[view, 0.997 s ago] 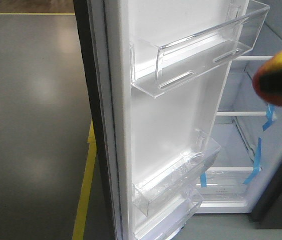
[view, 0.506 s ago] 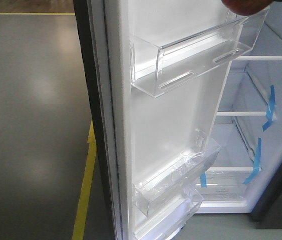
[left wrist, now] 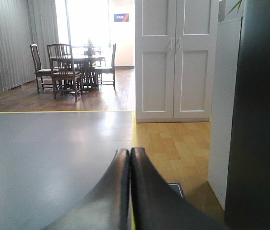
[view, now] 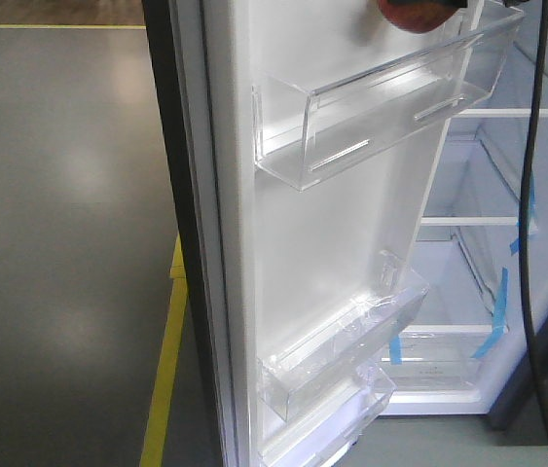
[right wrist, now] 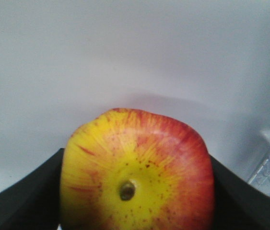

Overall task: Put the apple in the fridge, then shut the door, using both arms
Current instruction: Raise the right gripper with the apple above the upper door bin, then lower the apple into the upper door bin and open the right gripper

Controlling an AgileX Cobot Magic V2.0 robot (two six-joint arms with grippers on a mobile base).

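Red-and-yellow apple (right wrist: 137,167) fills the 6 o'clock half of the right wrist view, stem dimple facing the camera; right claw (right wrist: 137,203) grips it, one black finger (right wrist: 19,201) pressed on its 9 o'clock side, the other on its 3 o'clock side; plain white surface behind; corner of clear plastic at 4 o'clock.

Front view: apple (view: 415,15) cut off by the frame edge at 12-to-1 o'clock, only its red underside showing, just above the upper clear bin (view: 381,107) of the door (view: 332,224); cannot tell whether apple and bin rim touch. Door stands open, white lining toward the camera, lower clear bin (view: 342,345) at 6 o'clock. Fridge (view: 449,282) interior visible at 3 o'clock past the door edge; white shelves (view: 468,222); blue tape (view: 495,311) strips on its wall. Black cable (view: 538,195) hangs down the 3 o'clock side in front of the interior. Grey floor (view: 59,243) at 9 o'clock; yellow line (view: 166,360) at 7 o'clock.

Left wrist view: left claw (left wrist: 129,155) at 6 o'clock, fingers pressed together, nothing between them. Dark grey panel (left wrist: 262,120) at 3 o'clock; cannot tell whether fridge body or door. White cupboard (left wrist: 173,57) at 12 o'clock; wooden chairs (left wrist: 63,67) at 10 o'clock.
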